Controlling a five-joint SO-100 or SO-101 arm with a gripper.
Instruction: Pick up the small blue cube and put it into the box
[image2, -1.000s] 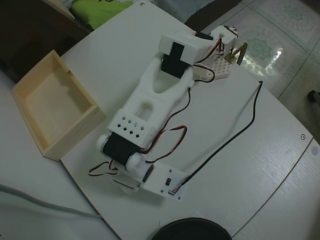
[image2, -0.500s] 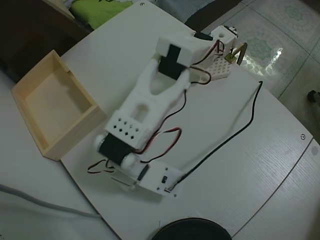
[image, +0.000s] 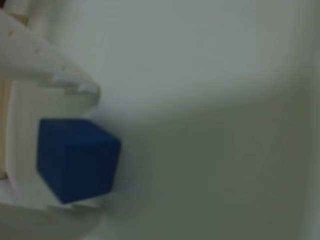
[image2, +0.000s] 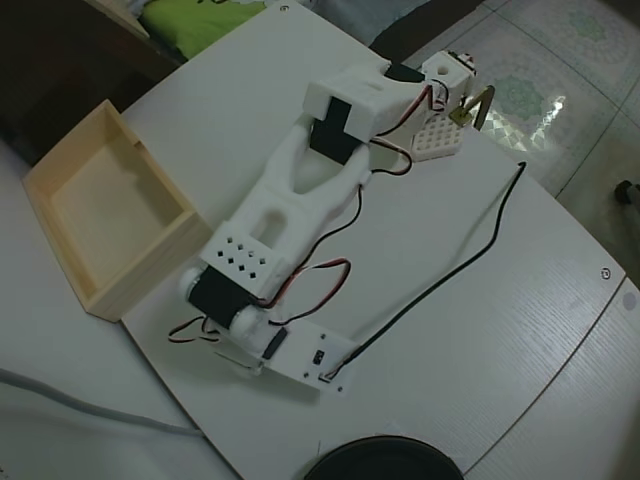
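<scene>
1. In the wrist view, the gripper is seen at the left edge, open around the small blue cube, which is seen between an upper white finger and a lower white finger.
2. The cube is seen tilted, with one corner pointing to the lower right, and it fills most of the gap between the two fingers.
3. A plain white surface, blurred, is shown behind the cube and over the rest of the wrist view; whether the cube touches that surface cannot be told.
4. In the overhead view, the gripper end is hidden beneath the white arm, so neither the fingers nor the cube can be made out there.
5. The arm is stretched diagonally from its base at the upper right down toward lower centre, with black servo blocks and red-and-black wires along it.
6. Just beside the base of the arm, a small white perforated block is seen near the table's upper right edge.
7. A black cable is run from the gripper end across the white table toward the right edge.
8. The pale wooden box is placed at the left of the overhead view, close beside the arm's lower section, and its inside is shown bare.
9. A dark round object is cut off by the bottom edge, and a green cloth is seen at the top edge beyond the table.
</scene>
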